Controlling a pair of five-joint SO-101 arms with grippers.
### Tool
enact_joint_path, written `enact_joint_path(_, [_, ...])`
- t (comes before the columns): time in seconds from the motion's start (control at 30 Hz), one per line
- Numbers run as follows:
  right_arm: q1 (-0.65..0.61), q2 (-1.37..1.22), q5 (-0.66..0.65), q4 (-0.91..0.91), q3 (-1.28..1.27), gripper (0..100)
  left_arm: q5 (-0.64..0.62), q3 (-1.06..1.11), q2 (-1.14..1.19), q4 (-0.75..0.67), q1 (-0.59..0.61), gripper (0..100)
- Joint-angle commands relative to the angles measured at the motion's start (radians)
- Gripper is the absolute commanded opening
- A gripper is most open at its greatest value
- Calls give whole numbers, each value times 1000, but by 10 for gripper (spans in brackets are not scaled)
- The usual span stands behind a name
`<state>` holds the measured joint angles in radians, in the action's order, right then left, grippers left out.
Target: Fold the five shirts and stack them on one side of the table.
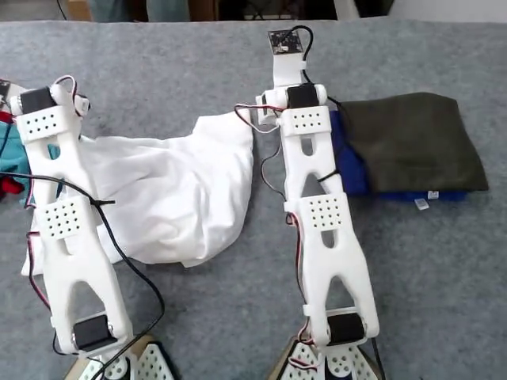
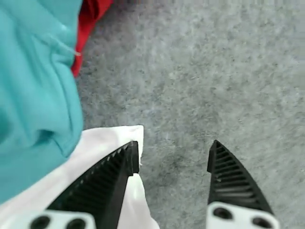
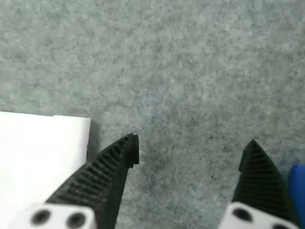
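The white shirt [image 1: 170, 198] lay crumpled and unfolded on the grey table [image 1: 412, 269], between the two arms. The left gripper [image 2: 175, 143] stood at one corner of the white shirt with its jaws partly open and nothing held. One black finger [image 2: 109, 176] sat over the edge of that corner, and the other stood over bare table just beside it. A teal shirt [image 2: 33, 71] lay bunched against the same corner, touching the white shirt, and a red shirt [image 2: 90, 19] showed just beyond the teal one. Both were on the far side of the left arm from the white shirt. The right gripper [image 3: 192, 139] was at the opposite side of the white shirt, spread wide and holding nothing. It was above bare table, with a straight edge of the white shirt just beside one finger. Beyond the right arm from the white shirt lay a folded olive shirt [image 1: 412, 142] on top of a blue shirt [image 1: 352, 166]. The blue shirt showed along the olive one's edges, and the stack lay apart from the white shirt.
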<state>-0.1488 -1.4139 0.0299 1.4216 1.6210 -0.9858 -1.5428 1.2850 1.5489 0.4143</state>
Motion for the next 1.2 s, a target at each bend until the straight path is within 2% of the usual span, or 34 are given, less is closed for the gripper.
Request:
enact_joint_path(0.0, [-2, 4, -8, -17, 47, 338, 18, -13, -28, 38, 4, 245])
enact_joint_path(0.13, [-2, 4, -8, -17, 47, 338, 17, -13, -35, 86, 35, 245])
enact_joint_path(0.43, [-2, 4, -8, -17, 47, 338, 17, -7, -31, 95, 82, 245])
enact_joint_path(0.87, [-2, 4, -8, -17, 47, 338, 17, -2, -29, 103, 28, 244])
enact_joint_path(1.03, [-2, 4, -8, -17, 47, 338, 49, 25, -18, 98, 21, 177])
enact_joint_path(1.17, [0, 4, -8, -17, 47, 338, 48, 22, 3, 103, 38, 184])
